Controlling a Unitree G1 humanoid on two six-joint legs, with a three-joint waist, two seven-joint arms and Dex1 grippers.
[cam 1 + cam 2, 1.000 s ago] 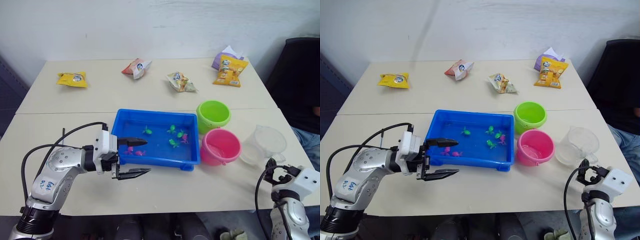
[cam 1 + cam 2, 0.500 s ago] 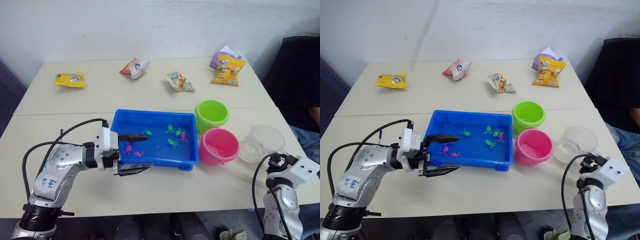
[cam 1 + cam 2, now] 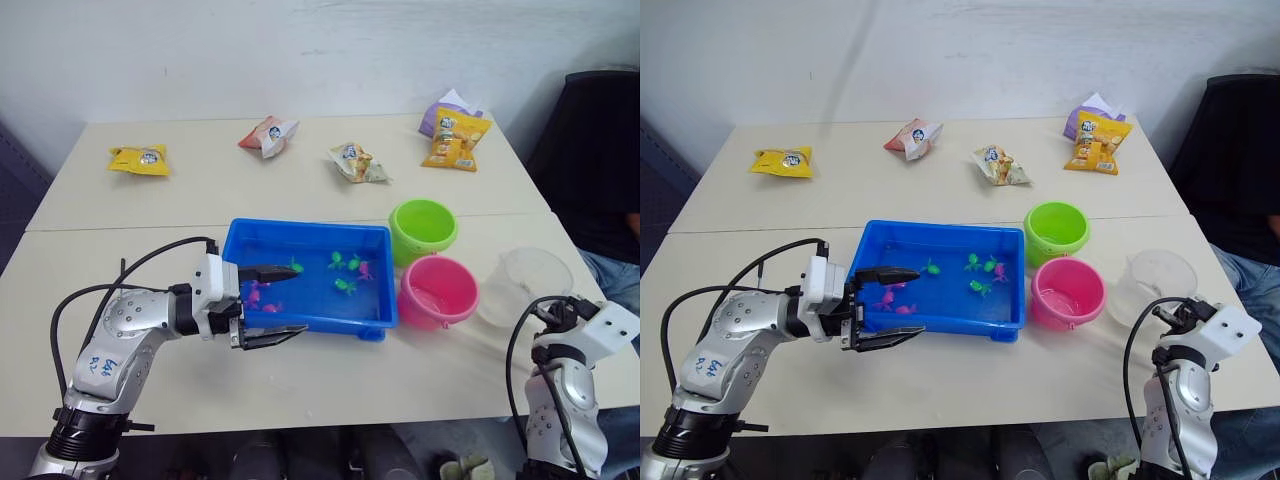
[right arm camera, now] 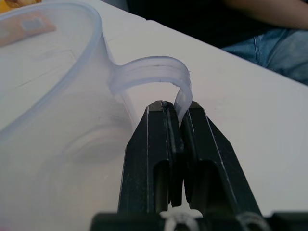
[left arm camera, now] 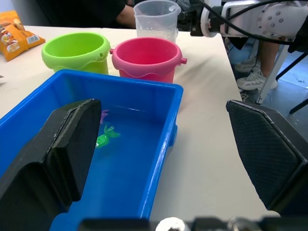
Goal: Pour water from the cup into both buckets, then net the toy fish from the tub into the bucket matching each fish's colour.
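Note:
The clear cup (image 3: 530,278) stands at the table's right edge, beside the pink bucket (image 3: 440,292). My right gripper (image 4: 175,108) is shut on the cup's thin curved handle (image 4: 159,67), which is pinched between the two fingers. The lime green bucket (image 3: 425,230) stands just behind the pink one. The blue tub (image 3: 310,228) holds water with green fish (image 3: 340,262) and pink fish (image 3: 258,295). My left gripper (image 3: 285,300) is wide open at the tub's front left corner, one finger over the water and one outside the front wall, holding nothing.
Several snack packets lie along the back of the table: yellow (image 3: 140,158), red-white (image 3: 268,134), pale (image 3: 355,163) and orange on purple (image 3: 455,135). A dark chair and a seated person (image 3: 610,180) are just past the table's right edge.
My right gripper has shut on the cup's handle. My left gripper has edged a little closer to the tub, still open.

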